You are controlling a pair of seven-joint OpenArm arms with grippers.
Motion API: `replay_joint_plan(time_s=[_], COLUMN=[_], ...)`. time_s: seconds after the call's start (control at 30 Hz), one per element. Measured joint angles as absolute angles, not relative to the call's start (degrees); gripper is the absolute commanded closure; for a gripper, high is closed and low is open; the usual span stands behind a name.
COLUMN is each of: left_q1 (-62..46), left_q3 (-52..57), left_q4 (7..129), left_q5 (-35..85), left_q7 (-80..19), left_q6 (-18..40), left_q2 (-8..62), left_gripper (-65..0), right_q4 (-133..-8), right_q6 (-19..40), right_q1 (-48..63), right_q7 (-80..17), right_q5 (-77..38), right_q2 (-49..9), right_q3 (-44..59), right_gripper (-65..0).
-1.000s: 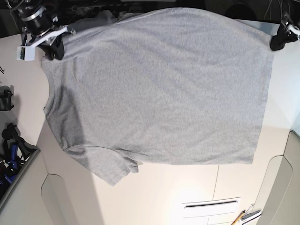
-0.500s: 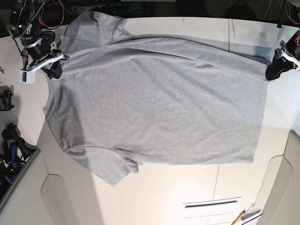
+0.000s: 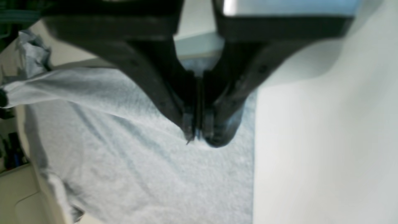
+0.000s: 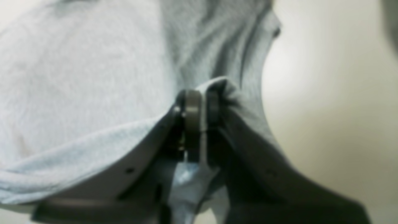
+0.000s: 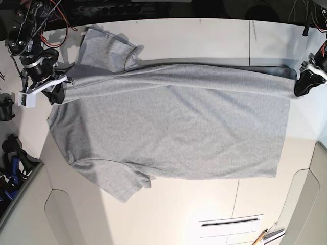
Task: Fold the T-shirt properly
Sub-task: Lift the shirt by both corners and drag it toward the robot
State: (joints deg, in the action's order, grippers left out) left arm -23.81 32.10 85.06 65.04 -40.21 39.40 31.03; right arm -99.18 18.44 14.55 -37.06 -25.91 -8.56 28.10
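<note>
The light grey T-shirt (image 5: 173,127) lies plain side up on the white table (image 5: 204,35), neck at the left and hem at the right. Its far edge is lifted and stretched taut between both grippers. My right gripper (image 5: 57,92) is shut on the shirt's shoulder beside the neck; in the right wrist view the gripper (image 4: 199,96) has bunched fabric (image 4: 77,77) pinched between its jaws. My left gripper (image 5: 299,88) is shut on the far hem corner; in the left wrist view the gripper (image 3: 197,137) is pressed closed at the cloth (image 3: 140,174). No lettering shows.
The far sleeve (image 5: 104,48) lies flat on the table beyond the held edge. Red and black cables (image 5: 56,20) hang at the top left. Dark equipment (image 5: 13,153) sits off the table's left edge. Cabinet fronts with a handle slot (image 5: 230,222) lie below.
Both grippers have moved toward the near side, bringing the held far edge of the shirt with them. The far sleeve and a strip of bare table beyond it have become uncovered.
</note>
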Motion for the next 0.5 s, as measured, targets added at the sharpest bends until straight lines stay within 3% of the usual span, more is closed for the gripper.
replay_joint_plan(time_s=[0.3,0.5], left_q1=[-22.98,-22.98], left_q3=[32.1,32.08], left_q4=[85.03,85.03], left_q5=[61.52,60.51], left_q7=[-39.57,-38.94], left_q6=[39.46,39.46], left_q2=[30.96,30.96], left_gripper=[0.0,0.0], right_q4=[-86.65,-86.13], right_q6=[18.44,18.39], right_q1=[8.93,7.07], right_q7=[-36.42,-36.45], right_q5=[-24.45,-24.56], right_q2=[-8.47,-8.43], right_q3=[28.1,28.1], right_gripper=[0.0,0.0])
